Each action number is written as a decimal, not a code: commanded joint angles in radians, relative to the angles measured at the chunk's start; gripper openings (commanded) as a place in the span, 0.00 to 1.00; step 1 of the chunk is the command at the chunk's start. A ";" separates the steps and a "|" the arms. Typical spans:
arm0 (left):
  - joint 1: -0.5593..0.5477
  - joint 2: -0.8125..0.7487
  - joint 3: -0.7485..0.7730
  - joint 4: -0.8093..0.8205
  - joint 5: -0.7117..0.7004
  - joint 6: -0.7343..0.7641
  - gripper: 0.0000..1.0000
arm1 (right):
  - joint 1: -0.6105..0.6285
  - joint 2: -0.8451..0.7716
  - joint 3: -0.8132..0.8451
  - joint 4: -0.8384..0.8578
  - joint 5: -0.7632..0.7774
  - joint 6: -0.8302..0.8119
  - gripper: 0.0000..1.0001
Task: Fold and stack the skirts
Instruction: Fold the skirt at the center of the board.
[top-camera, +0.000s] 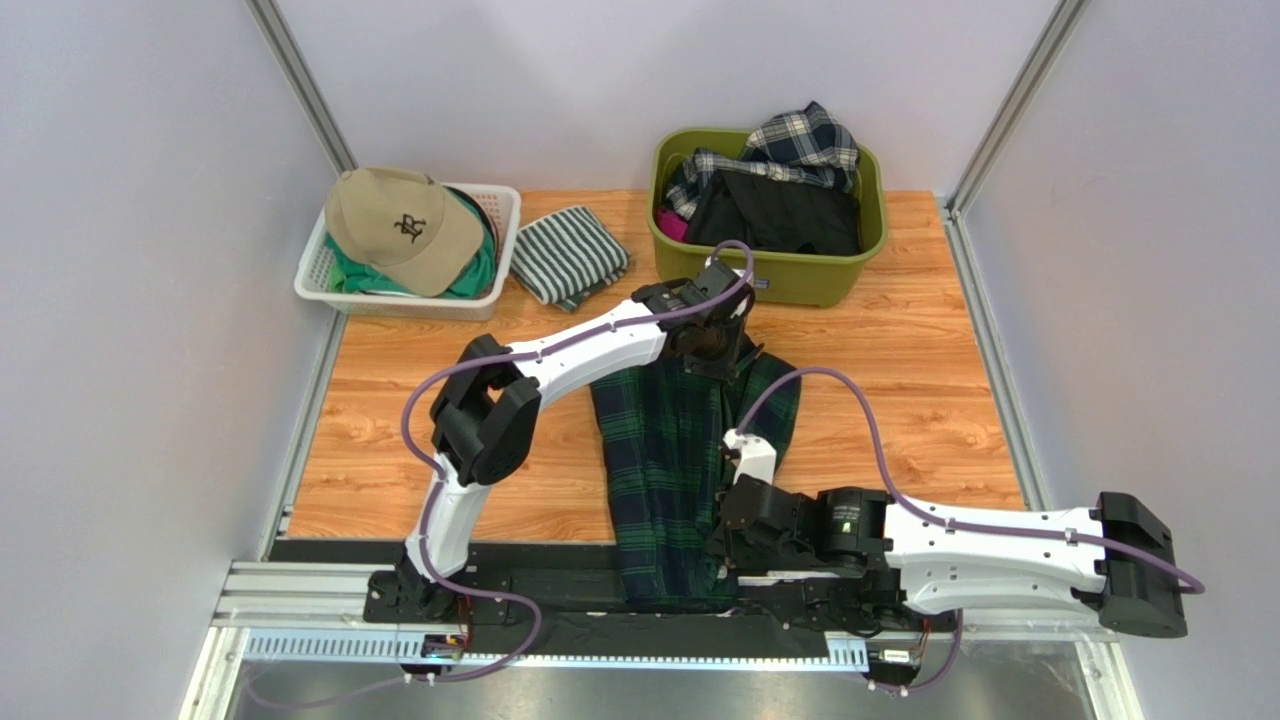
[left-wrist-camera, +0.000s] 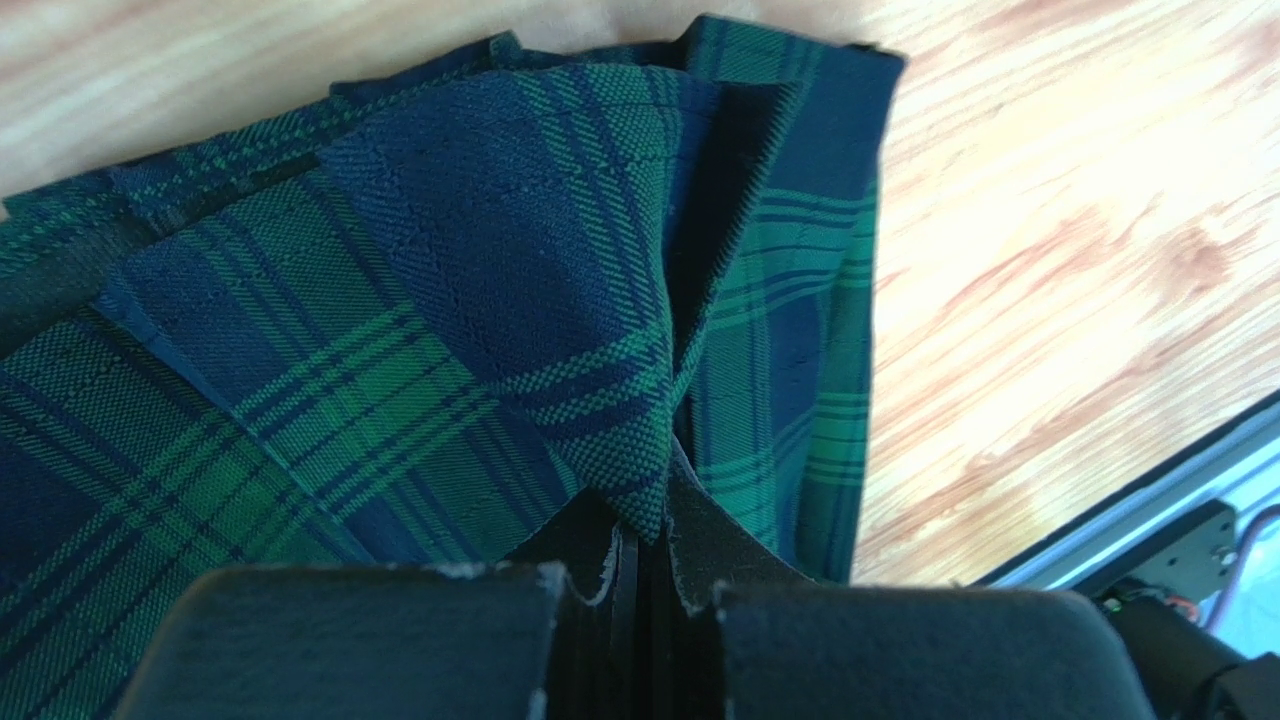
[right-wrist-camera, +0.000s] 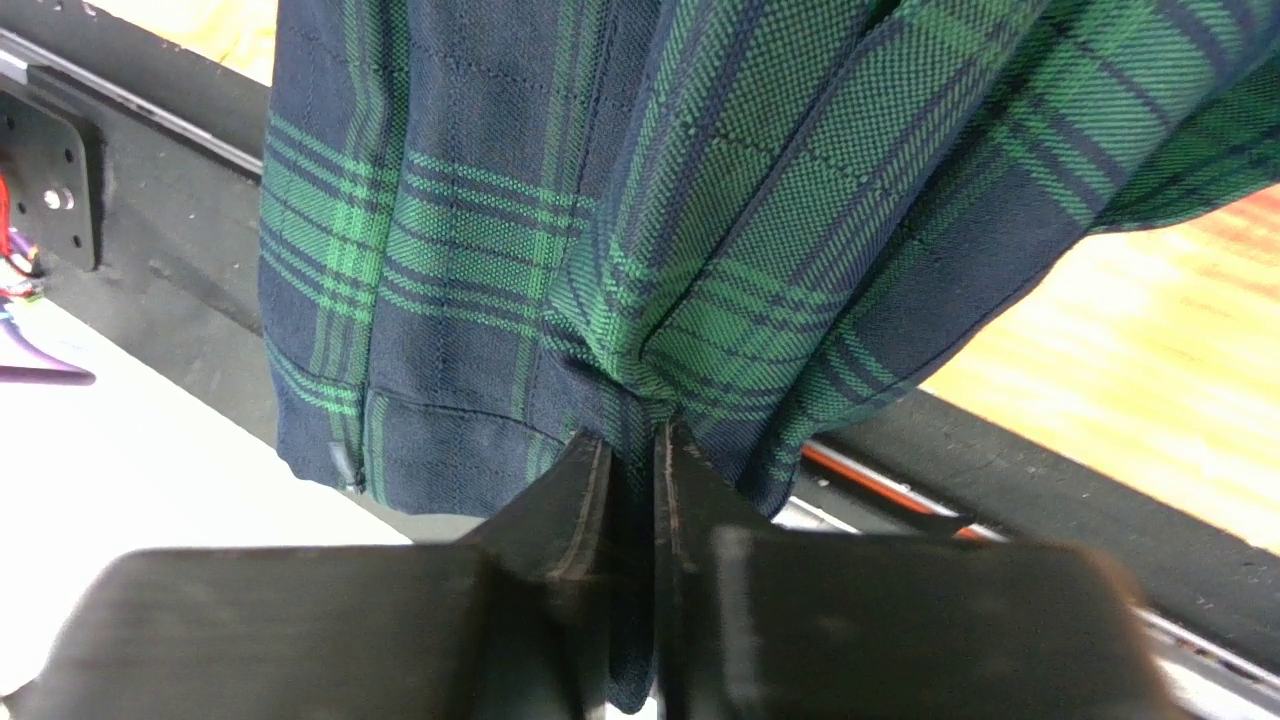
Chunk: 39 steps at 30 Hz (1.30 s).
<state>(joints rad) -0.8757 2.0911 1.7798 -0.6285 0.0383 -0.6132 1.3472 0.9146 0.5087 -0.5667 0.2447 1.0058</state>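
Note:
The dark green-navy tartan pleated skirt (top-camera: 669, 465) lies stretched lengthwise down the middle of the table, its near end hanging over the front rail. My left gripper (top-camera: 709, 348) is shut on its far end; the left wrist view shows a tartan fold (left-wrist-camera: 639, 450) pinched between the fingers. My right gripper (top-camera: 732, 528) is shut on its near right edge, the cloth (right-wrist-camera: 676, 345) bunched between the fingers. The plain black skirt (top-camera: 781, 213) and the navy-white-grey plaid skirt (top-camera: 789, 143) lie piled in the green bin (top-camera: 766, 273) at the back.
A white basket (top-camera: 323, 278) at the back left holds a tan cap (top-camera: 398, 225) on green cloth. A green-and-white striped folded cloth (top-camera: 568, 255) lies beside it. The black front rail (top-camera: 526, 563) runs along the near table edge.

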 joint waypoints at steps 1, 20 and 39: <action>-0.003 0.010 0.058 0.029 -0.005 0.033 0.02 | 0.009 -0.003 0.011 -0.073 -0.079 0.047 0.23; -0.005 -0.187 0.113 -0.074 -0.076 0.130 0.81 | -0.052 -0.066 0.415 -0.734 0.307 0.129 0.99; 0.149 -0.255 -0.445 0.170 0.166 0.070 0.82 | -0.321 0.271 0.185 0.005 -0.441 -0.325 0.95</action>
<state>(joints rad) -0.7475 1.8130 1.3540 -0.5133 0.1722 -0.5312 1.0279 1.0958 0.7673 -0.7132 -0.0364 0.7303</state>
